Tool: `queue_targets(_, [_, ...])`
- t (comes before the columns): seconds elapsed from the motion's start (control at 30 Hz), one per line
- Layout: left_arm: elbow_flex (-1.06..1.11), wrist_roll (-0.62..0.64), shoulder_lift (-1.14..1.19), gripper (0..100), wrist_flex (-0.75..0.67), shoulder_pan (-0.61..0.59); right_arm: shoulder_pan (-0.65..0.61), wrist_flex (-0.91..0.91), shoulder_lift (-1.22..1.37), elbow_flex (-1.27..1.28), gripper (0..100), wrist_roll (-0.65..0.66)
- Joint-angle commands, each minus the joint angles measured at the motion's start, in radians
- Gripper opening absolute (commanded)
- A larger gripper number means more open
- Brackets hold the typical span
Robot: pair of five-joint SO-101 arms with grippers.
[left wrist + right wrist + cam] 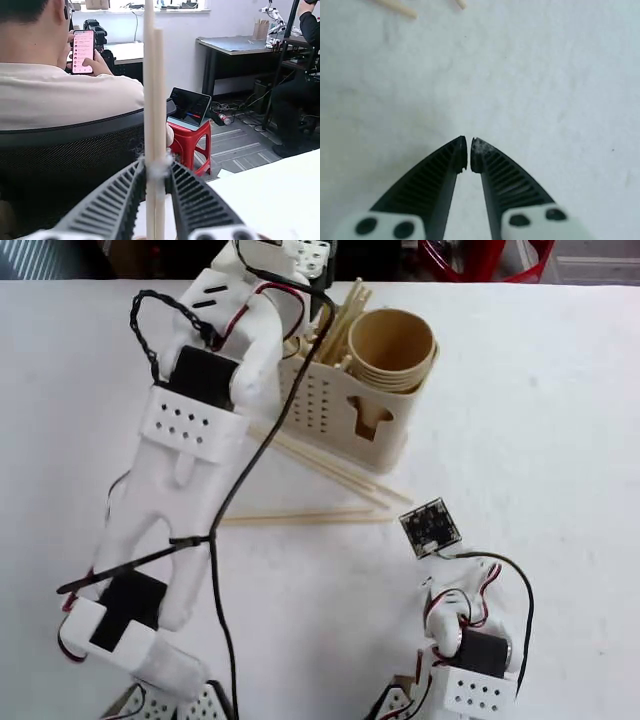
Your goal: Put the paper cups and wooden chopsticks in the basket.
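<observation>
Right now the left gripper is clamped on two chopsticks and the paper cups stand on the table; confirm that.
One part is wrong: the high view shows the paper cups stacked inside the basket, not on the table. The left gripper is indeed clamped on two chopsticks.

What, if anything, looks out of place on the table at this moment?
Several wooden chopsticks lie loose on the table beside the basket, splayed at angles instead of standing inside with the paper cups. Nothing looks damaged.
</observation>
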Motion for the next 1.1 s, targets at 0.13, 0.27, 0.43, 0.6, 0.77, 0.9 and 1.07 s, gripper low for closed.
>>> queue_targets(0.13, [-0.006,0.009,-0.005,8,0.014,-0.010,-0.005,0.004,-0.008,0.009,3.5,0.009])
queue_targets(0.27, [-0.006,0.011,-0.005,8,0.015,-0.008,-0.005,0.004,-0.007,0.009,3.5,0.009])
queue_targets(0.43, [-0.006,0.014,-0.005,9,0.017,-0.005,-0.005,0.004,-0.007,0.009,3.5,0.009])
queue_targets(0.6, [0.005,0.146,0.025,15,0.031,-0.005,-0.005,0.004,-0.007,0.009,3.5,0.009])
queue_targets(0.77, [0.005,0.146,0.059,15,0.025,-0.013,-0.005,0.004,-0.007,0.009,3.5,0.009])
queue_targets(0.9, [0.005,0.146,0.056,15,0.031,-0.015,-0.005,0.004,-0.007,0.009,3.5,0.009])
queue_targets(1.07, [0.005,0.146,0.054,15,0.092,-0.084,-0.005,0.004,-0.007,0.009,3.5,0.009])
